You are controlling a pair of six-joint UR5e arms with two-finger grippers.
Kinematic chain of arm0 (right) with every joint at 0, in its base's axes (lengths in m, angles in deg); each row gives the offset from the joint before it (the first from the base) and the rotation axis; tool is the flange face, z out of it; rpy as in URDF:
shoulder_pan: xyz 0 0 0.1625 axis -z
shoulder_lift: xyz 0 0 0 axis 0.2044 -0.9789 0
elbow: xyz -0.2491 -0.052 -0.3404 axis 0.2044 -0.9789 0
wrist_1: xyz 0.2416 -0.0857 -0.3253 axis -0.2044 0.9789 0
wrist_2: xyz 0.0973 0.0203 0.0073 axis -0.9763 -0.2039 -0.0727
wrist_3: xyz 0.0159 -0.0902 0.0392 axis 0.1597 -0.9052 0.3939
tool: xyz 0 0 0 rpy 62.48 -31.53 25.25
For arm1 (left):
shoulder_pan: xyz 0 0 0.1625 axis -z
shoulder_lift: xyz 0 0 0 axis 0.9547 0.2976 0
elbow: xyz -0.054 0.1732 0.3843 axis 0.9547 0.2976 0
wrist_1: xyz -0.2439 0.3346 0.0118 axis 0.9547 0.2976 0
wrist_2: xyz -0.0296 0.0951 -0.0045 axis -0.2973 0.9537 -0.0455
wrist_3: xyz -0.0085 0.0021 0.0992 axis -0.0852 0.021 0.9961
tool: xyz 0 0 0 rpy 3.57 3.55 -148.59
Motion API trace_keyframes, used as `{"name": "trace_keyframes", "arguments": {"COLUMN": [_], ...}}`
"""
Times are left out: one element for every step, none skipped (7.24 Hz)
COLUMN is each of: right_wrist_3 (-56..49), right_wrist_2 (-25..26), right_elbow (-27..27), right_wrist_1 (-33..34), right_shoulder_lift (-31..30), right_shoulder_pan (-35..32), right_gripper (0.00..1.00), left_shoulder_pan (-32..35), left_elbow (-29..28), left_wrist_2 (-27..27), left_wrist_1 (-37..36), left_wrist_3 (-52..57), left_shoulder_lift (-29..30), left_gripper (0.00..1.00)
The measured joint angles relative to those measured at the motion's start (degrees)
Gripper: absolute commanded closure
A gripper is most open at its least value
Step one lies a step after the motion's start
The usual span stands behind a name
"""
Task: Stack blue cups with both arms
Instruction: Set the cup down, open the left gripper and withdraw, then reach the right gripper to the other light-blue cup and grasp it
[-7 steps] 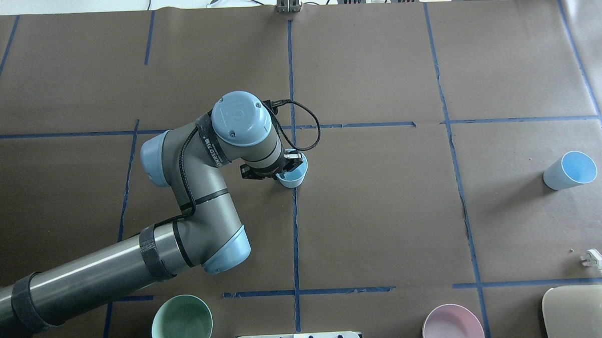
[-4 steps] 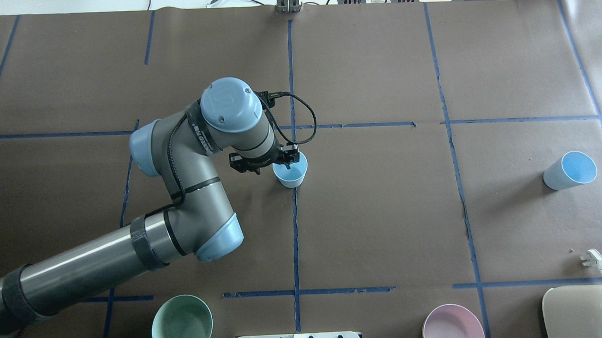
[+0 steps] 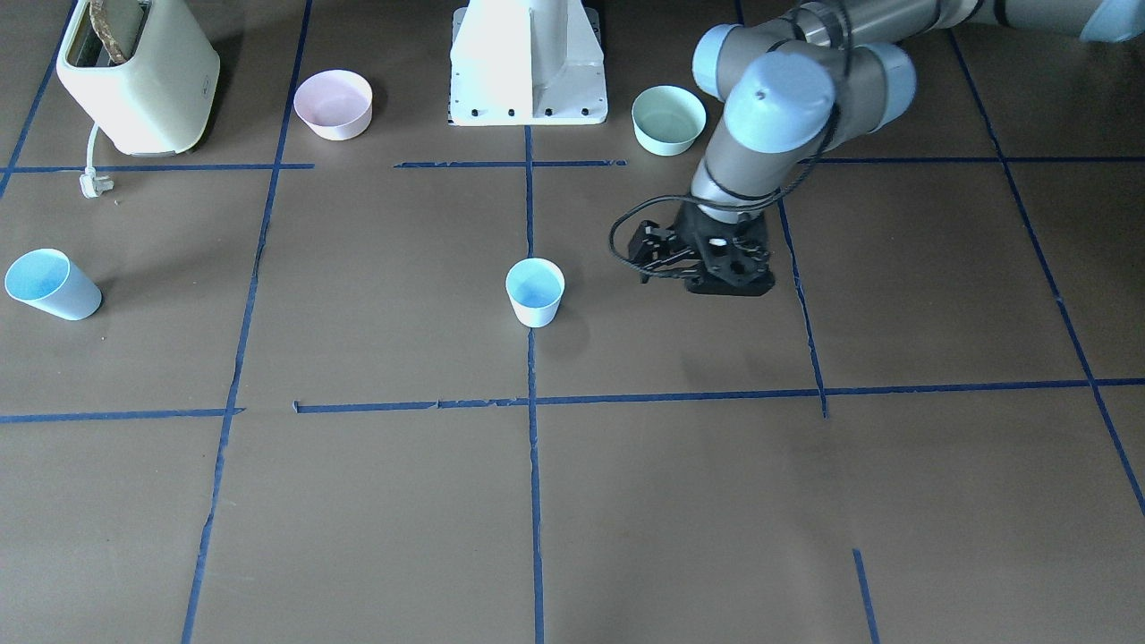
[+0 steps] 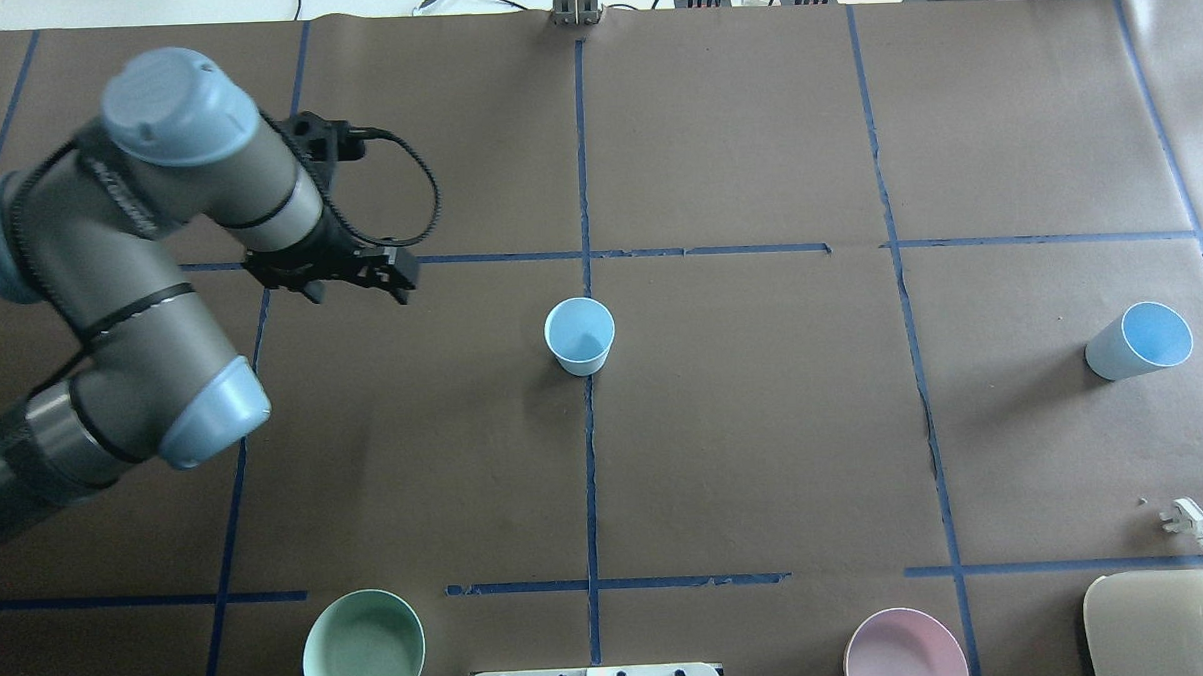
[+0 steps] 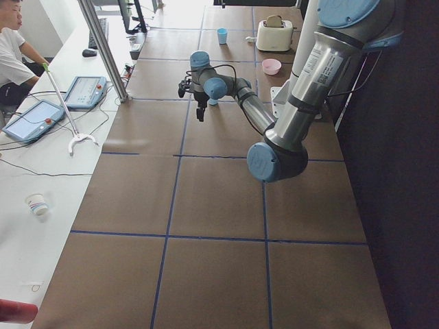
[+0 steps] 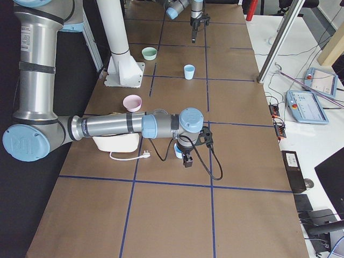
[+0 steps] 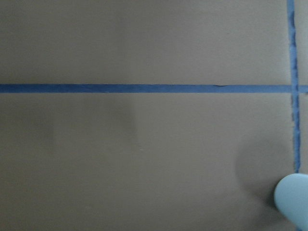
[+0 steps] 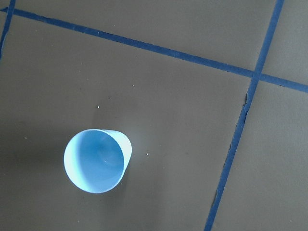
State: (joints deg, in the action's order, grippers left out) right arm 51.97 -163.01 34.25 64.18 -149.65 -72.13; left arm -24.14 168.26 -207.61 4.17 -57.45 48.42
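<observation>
One pale-blue cup [image 4: 579, 336] stands upright at the table's middle on the blue tape line; it also shows in the front view [image 3: 535, 292] and at the lower right edge of the left wrist view [image 7: 293, 199]. The second blue cup [image 4: 1139, 340] stands far right and shows from above in the right wrist view [image 8: 96, 160]. My left gripper [image 4: 354, 282] is open and empty, raised well to the left of the middle cup [image 3: 702, 277]. My right gripper [image 6: 185, 158] shows only in the right side view, beside the second cup [image 6: 177, 152]; it is open.
A mint-green bowl [image 4: 363, 648] and a pink bowl [image 4: 905, 650] sit at the near edge on either side of the white robot base [image 3: 528, 63]. A cream toaster [image 4: 1172, 623] with a loose white plug [image 4: 1183, 518] stands at the near right corner.
My left gripper has let go of the middle cup and swung away to the left and back. The cup stays upright where it was. The far right cup has not moved.
</observation>
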Motion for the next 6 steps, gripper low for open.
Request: {"name": "trace_keyframes", "arguments": {"right_wrist_3": [3.3, 6.7, 8.8, 10.2, 11.6, 13.3], "right_wrist_2": [0.1, 0.3, 0.4, 0.5, 0.5, 0.8], "right_elbow": [1.5, 2.9, 3.9, 4.3, 4.7, 5.2], "right_wrist_1": [0.0, 0.0, 0.0, 0.0, -0.1, -0.1], "right_shoulder_lift": [0.7, 1.4, 1.7, 1.8, 1.9, 1.9], "right_shoulder_pan": [0.8, 1.6, 2.3, 2.9, 3.3, 3.6], "right_gripper": [0.0, 0.0, 0.0, 0.0, 0.0, 0.0], "left_shoulder_pan": [6.2, 14.4, 22.7, 30.4, 36.4, 40.7], "left_elbow": [1.4, 1.4, -0.2, -3.3, -6.1, -7.2], "left_wrist_2": [-2.9, -6.4, -9.3, -11.5, -12.6, -13.2], "left_wrist_1": [-0.6, -0.9, -1.1, -1.3, -1.2, -0.8], "left_wrist_3": [10.8, 23.3, 35.9, 46.1, 52.2, 55.0], "left_shoulder_lift": [-5.7, -11.8, -17.1, -21.2, -24.9, -29.0], "left_gripper": [0.0, 0.0, 0.0, 0.0, 0.0, 0.0]}}
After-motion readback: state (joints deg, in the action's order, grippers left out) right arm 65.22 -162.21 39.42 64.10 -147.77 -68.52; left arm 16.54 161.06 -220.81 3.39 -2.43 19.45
